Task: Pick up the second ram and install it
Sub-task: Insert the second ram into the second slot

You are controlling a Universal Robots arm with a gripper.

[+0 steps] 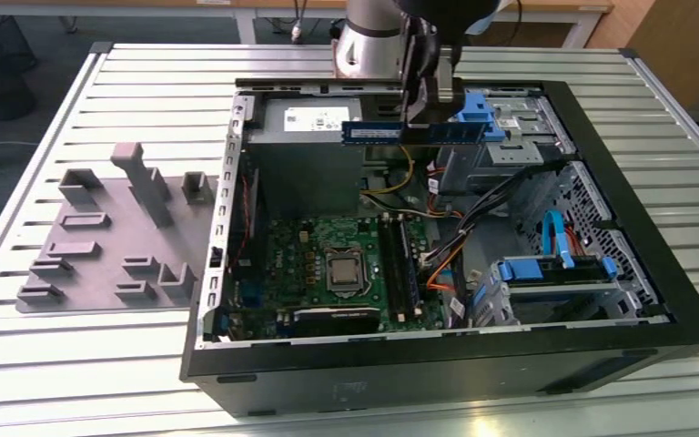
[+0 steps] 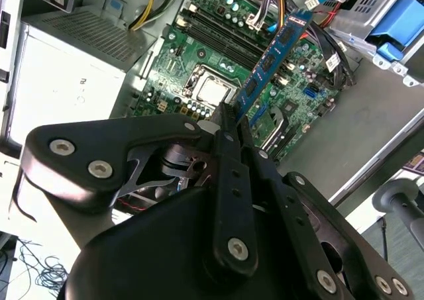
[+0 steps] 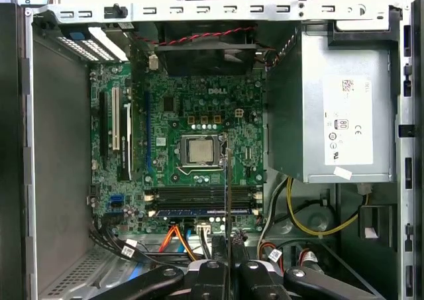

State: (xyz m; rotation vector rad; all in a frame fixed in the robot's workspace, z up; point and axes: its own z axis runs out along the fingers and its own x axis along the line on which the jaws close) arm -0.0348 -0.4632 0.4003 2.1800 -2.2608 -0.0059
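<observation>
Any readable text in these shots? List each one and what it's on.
Only a little can be quoted reliably.
White label on the power supply: "CE" and "80"; the rest too small to read.
Pale label on the ram, held in the gripper: blurred.
White print on the motherboard: "DELL"; the rest too small to read.

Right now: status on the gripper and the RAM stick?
Gripper shut on the RAM stick, held in the air over the open case. Stick not yet in the motherboard slots. Cables lie beside the slots.
</observation>
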